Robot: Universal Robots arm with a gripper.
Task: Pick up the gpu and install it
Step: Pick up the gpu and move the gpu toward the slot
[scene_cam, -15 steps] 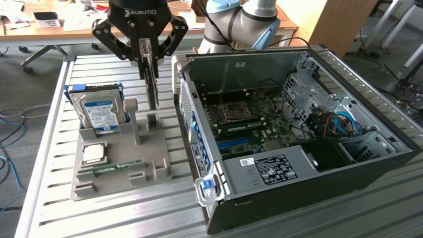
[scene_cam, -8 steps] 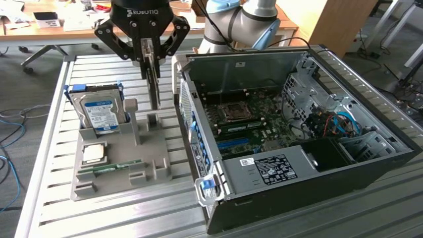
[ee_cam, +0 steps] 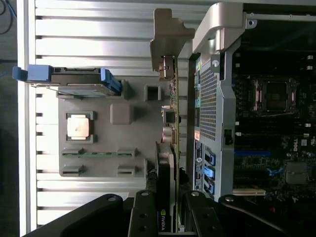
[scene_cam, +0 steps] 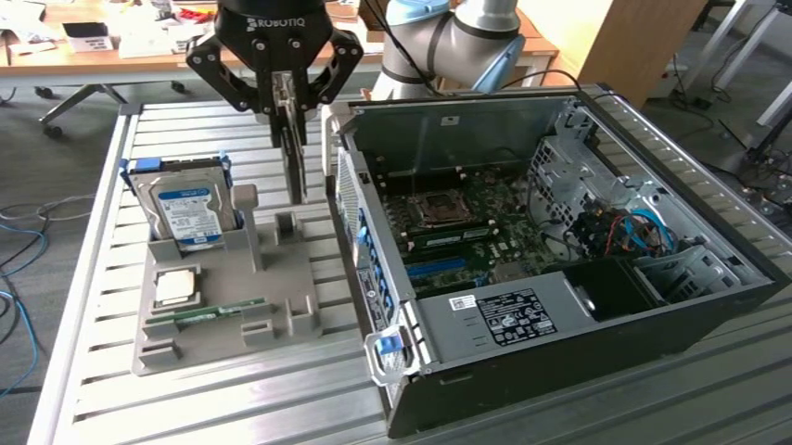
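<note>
Currently the gripper (scene_cam: 288,104) is clamped on the gpu (scene_cam: 295,162), pinching its top edge. The card hangs vertical and edge-on. It sits over the gray fixture tray (scene_cam: 204,352), on the side nearest the open PC case (scene_cam: 594,371), just off the case's left wall in the exterior view and outside it. Can't tell if its lower edge clears the tray slot. The hard drive (scene_cam: 185,211) stands at the tray's far left. The CPU (scene_cam: 173,286) and memory stick (scene_cam: 221,310) lie nearer.
</note>
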